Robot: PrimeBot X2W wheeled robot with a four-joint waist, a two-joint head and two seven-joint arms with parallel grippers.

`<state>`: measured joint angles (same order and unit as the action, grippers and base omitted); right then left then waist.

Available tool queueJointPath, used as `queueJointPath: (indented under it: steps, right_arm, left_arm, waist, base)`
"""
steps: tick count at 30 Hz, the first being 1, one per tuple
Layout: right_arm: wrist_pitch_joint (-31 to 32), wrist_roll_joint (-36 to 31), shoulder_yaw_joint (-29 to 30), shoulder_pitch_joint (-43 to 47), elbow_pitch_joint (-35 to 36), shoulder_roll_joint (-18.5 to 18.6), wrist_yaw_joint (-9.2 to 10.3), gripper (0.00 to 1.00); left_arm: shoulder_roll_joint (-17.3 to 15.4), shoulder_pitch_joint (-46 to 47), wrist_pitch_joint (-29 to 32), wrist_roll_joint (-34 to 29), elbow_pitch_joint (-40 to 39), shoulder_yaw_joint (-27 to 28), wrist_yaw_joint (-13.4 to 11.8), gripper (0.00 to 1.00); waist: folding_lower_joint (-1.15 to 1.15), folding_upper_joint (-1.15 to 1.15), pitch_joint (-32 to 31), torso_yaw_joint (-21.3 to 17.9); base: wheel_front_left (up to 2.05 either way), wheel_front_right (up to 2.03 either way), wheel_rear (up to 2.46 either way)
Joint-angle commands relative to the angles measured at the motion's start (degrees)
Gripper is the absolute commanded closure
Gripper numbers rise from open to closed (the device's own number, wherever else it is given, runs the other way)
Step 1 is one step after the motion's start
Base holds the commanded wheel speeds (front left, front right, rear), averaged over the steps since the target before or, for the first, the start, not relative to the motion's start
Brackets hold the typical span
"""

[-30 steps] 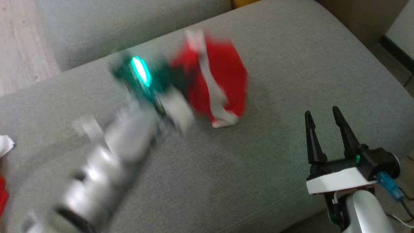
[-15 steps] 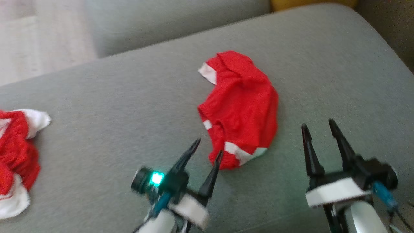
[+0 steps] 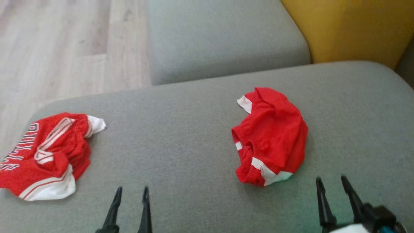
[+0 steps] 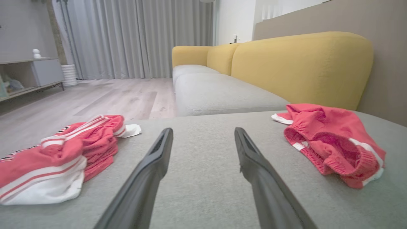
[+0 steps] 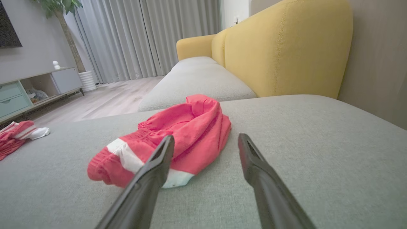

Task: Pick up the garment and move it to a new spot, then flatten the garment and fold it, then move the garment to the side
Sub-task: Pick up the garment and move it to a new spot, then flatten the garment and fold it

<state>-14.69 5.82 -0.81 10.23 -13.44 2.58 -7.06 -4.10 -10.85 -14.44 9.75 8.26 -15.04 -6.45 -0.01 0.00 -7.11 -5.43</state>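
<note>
Head view: left end effector (image 3: 132,189), right end effector (image 3: 331,178), both spread wide, empty

Two red garments, plain garment (image 3: 270,136) and lettered garment (image 3: 45,155), two grippers, left gripper (image 3: 132,188) and right gripper (image 3: 331,178), two dark fingers (image 3: 114,207) on each, two grey seat cushions, near cushion (image 3: 181,136) and far cushion (image 3: 226,35), one cabinet (image 5: 38,86), one white ribbed pot (image 5: 86,81), one small white figurine (image 5: 56,64)

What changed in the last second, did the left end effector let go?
Yes: the left end effector opened, dropped the red garment on the grey cushion and drew back toward the robot. The head camera shifted too. The right end effector stayed open, empty.
</note>
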Motion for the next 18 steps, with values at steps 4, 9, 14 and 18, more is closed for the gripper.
queueJointPath:
  steps: [4, 9, 14, 18]
  right_arm:
    - [-0.3, -1.53, -2.82, 0.97, 1.5, 1.09, -0.43, 0.0]
    - [-0.31, -2.73, -4.73, 1.71, 2.08, 2.25, -0.43, 0.0]
    - [-0.31, -2.56, -4.71, 1.84, 2.22, 2.17, -0.43, 0.0]
    - [-0.31, -2.51, -4.6, 1.89, 2.23, 1.96, -0.43, 0.0]
  left_arm:
    - [0.78, -0.02, -0.55, -2.42, -3.22, 5.43, 1.8, 0.0]
    - [0.97, -0.63, -0.55, -3.22, -3.37, 7.64, 3.03, 0.0]
    - [1.11, -0.79, -0.55, -4.29, -2.89, 8.74, 4.14, 0.0]
    - [1.17, -1.01, -0.55, -4.78, -2.37, 9.0, 4.78, 0.0]
  waist:
    - [0.01, 0.0, -2.35, 2.09]
    - [0.01, 0.0, -2.62, 2.35]
    - [0.01, 0.0, -2.8, 2.45]
    - [0.01, 0.0, -2.98, 2.49]
  base:
    - [0.0, 0.0, 0.0]
    - [0.0, 0.0, 0.0]
    - [0.0, 0.0, 0.0]
    - [0.0, 0.0, 0.0]
